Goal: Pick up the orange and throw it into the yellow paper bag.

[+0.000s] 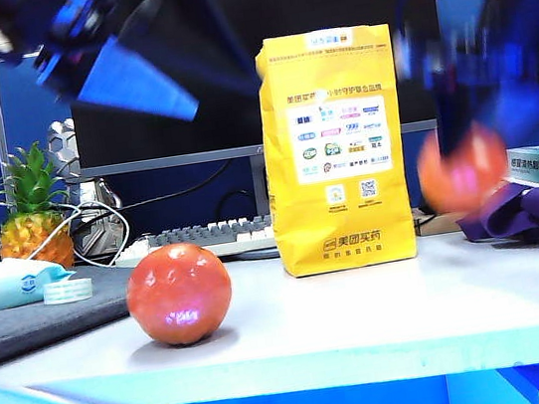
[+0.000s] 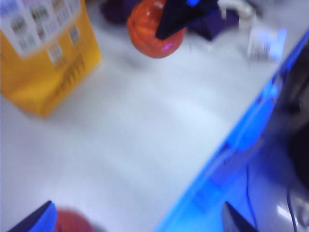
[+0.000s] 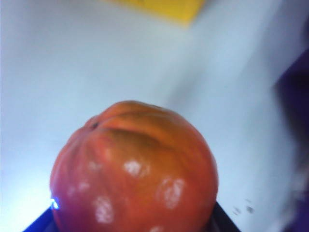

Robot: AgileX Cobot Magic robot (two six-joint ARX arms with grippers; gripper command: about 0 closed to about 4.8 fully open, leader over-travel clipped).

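**Exterior view.** The orange (image 1: 178, 293) sits on the worktop (image 1: 366, 319), well to the left of the yellow paper bag (image 1: 335, 153), which stands upright and looks shut at its folded top. The left gripper (image 1: 149, 93) hangs high above the orange, blurred. On the far side of the bag, the right gripper (image 1: 464, 156) is at a second, paler fruit (image 1: 463, 170) that is well clear of the worktop, above a purple cloth (image 1: 522, 212).

**Left wrist view.** The left gripper (image 2: 135, 223) has its fingers (image 2: 34, 220) spread wide, and the orange (image 2: 72, 223) shows only as a red edge beside one of them. This view also shows a dark finger of the right gripper (image 2: 178, 19) lying across the paler fruit (image 2: 154, 34), with the bag (image 2: 43, 63) beside it.

**Right wrist view.** The paler fruit (image 3: 135, 174) fills the frame, pinched between the right gripper's (image 3: 133, 220) fingers (image 3: 41, 220). Its ridged, mottled skin is legible only here. A corner of the bag (image 3: 159, 9) is beyond it.

**Assessment.** The orange is not yet grasped. The left gripper should centre over it, descend and close at its widest girth. The bag top needs checking for an opening, which no view shows.
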